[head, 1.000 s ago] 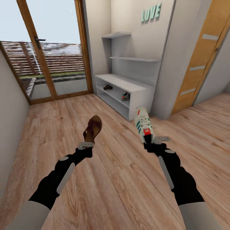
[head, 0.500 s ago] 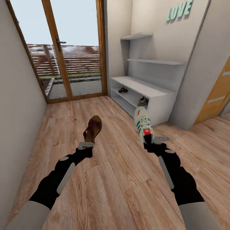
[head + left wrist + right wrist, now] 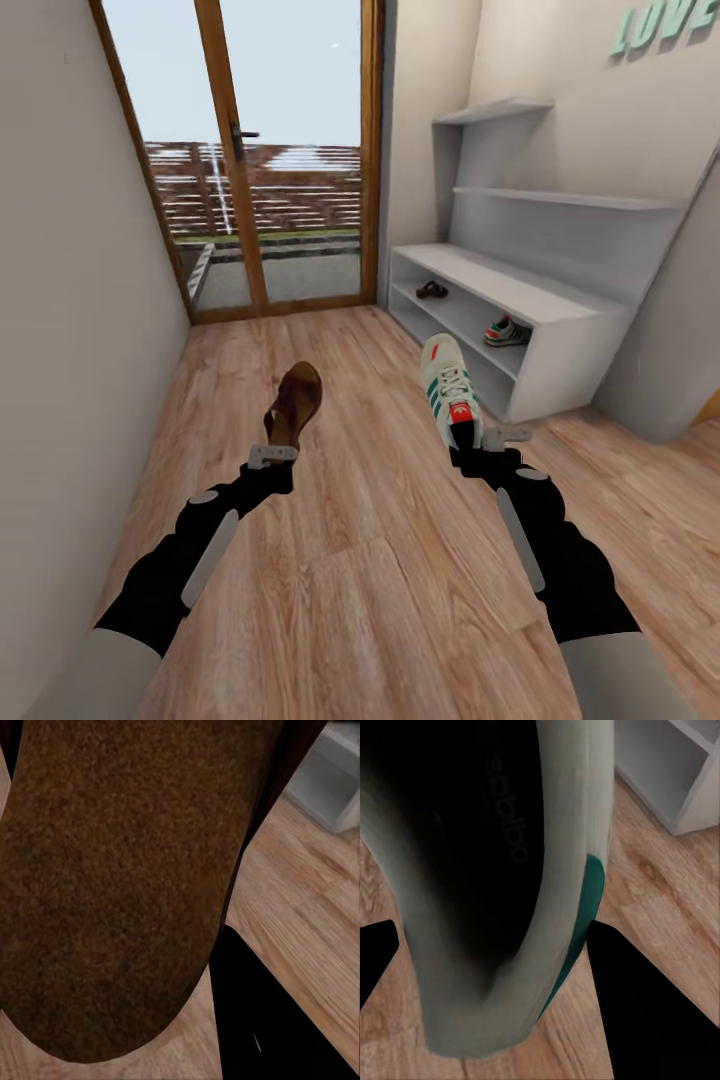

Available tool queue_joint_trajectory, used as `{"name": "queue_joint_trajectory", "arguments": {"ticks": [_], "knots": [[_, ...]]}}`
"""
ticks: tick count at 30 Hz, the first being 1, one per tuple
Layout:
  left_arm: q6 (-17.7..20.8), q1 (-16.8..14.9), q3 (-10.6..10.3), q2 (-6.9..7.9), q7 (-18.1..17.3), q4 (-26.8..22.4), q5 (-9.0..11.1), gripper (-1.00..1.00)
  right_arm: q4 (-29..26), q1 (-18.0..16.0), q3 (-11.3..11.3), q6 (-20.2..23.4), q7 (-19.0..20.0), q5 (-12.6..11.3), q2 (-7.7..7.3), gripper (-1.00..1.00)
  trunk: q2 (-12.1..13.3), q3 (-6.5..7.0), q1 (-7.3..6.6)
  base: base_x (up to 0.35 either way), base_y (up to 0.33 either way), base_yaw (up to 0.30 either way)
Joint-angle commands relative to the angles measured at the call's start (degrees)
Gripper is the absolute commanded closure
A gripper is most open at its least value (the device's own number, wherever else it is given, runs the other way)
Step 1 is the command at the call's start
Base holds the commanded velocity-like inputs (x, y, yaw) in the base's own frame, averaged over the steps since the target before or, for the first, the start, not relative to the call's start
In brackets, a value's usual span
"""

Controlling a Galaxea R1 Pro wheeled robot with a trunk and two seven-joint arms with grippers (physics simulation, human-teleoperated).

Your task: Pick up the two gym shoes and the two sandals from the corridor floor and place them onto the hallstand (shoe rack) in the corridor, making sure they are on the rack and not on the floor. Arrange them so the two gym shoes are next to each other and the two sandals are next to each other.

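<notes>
Shoes in hand: one brown sandal (image 3: 294, 405) is clamped at its heel by the left gripper (image 3: 270, 456), one white gym shoe (image 3: 449, 390) by the right gripper (image 3: 480, 440), jaws clenched on each, both held out ahead above the floor.
Close-ups: in the left wrist view the sandal's dark brown insole (image 3: 120, 885) looms right against the lens; in the right wrist view the gym shoe's dark opening and green stripe (image 3: 589, 900) sit between the fingers.
What has changed: the whole picture has slid since a second ago, so that's the camera swinging left, not the things moving; the glass door (image 3: 290, 170) is now more central and the hallstand (image 3: 520, 300) has drifted toward the right edge. Arms and shoes hold the same pose throughout.
Already racked: a second sandal (image 3: 432, 290) and a second gym shoe (image 3: 507, 331) lie apart on the hallstand's upper open shelf.
Meaning for the task: half done, I'd say, and this looks like the carry leg, lining up for the approach.
Floor: wood-look planks (image 3: 380, 560), a bare stretch between robot and rack.
Room: narrow corridor, pale wall (image 3: 70, 300) close on the left, floating shelves (image 3: 560, 195) and teal lettering (image 3: 665, 25) above the rack.
</notes>
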Motion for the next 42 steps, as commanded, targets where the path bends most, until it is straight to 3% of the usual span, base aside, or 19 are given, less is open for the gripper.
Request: {"name": "queue_joint_trajectory", "arguments": {"ticks": [1, 42], "knots": [[0.3, 0.0, 0.0, -0.07, -0.2, 0.1, 0.1, 1.00, -0.1, 0.0, 0.2, 0.3, -0.7, -0.5, -0.06, 1.00, 0.0, -0.05, 0.02, 0.330, 0.074, 0.009], [0.2, 0.0, -0.1, -0.52, -0.2, 1.4, 0.1, 1.00, -0.1, 0.0, 0.2, 0.3, -0.7, -0.5, -0.05, 1.00, 0.0, -0.58, 0.02, 0.343, 0.003, 0.052]]}}
